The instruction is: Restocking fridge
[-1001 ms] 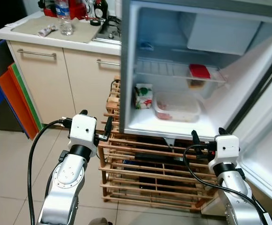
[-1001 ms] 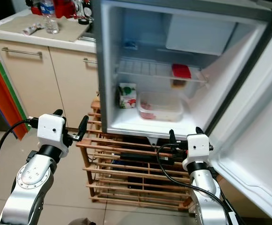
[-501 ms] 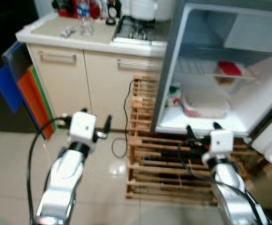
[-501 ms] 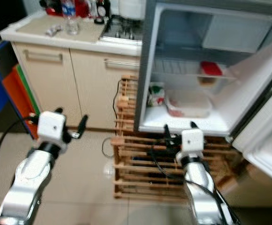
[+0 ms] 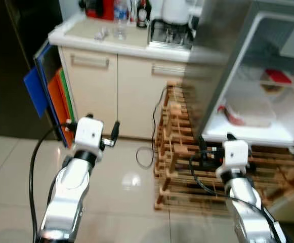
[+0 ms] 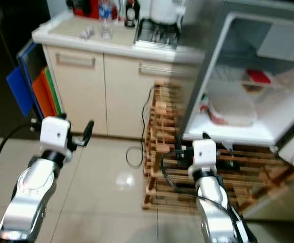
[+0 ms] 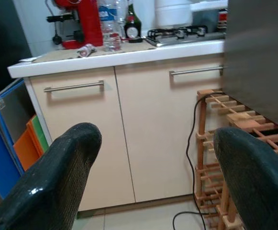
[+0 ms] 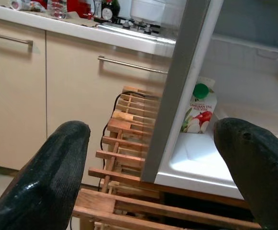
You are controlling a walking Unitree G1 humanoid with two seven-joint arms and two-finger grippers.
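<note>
The fridge (image 6: 248, 76) stands open at 2 o'clock, raised on a wooden rack (image 6: 162, 152) whose slats reach down to the tiled floor (image 5: 126, 197). Inside it are three things: one juice carton (image 8: 198, 108) with a green cap at the left wall of the bottom shelf, one clear lidded tub (image 6: 230, 107) beside it, and one red-lidded box (image 6: 258, 77) on the wire shelf above.

Two grippers are raised in front of the robot. The left gripper (image 7: 150, 167) is at 10 o'clock, its two fingers (image 7: 57, 182) spread wide and holding nothing, pointing at the cabinets. The right gripper (image 8: 150, 163) is at 3 o'clock, just in front of the rack and below the fridge's bottom shelf; its two fingers (image 8: 48, 177) are likewise wide apart and empty.

Two cream cabinet doors (image 7: 81, 139), each with one bar handle, sit under the worktop (image 5: 106, 38) at 12 o'clock. On the worktop stand one red machine (image 7: 79, 24), one clear water bottle (image 7: 111, 24), one dark bottle (image 7: 132, 26) and one hob (image 7: 177, 34). A black cable (image 5: 149, 147) hangs down by the rack. Blue, orange and green boards (image 5: 48, 96) lean against the cabinet side at 10 o'clock.
</note>
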